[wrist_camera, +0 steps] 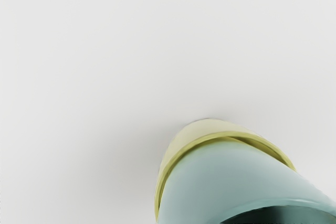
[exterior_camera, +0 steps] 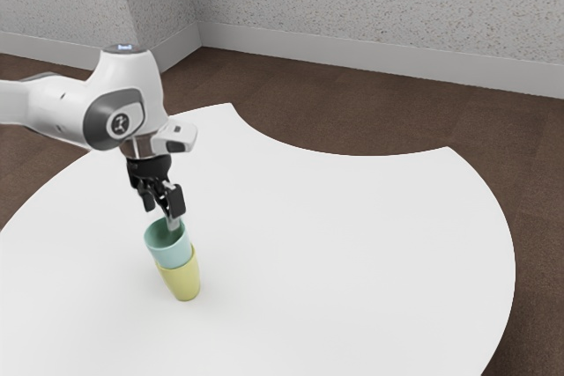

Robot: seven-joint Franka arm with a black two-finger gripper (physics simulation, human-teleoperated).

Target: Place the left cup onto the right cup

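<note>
Teal cup (exterior_camera: 166,248) nested in yel. cup (exterior_camera: 182,281); upright

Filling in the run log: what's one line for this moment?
stage: stacking | teal cup: nested upright in yellow cup | claw: at teal cup's rim | table: white

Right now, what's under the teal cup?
The yellow cup. The teal cup sits nested in it, both upright on the table. The yellow cup's inside and the teal cup's base are covered.
</note>
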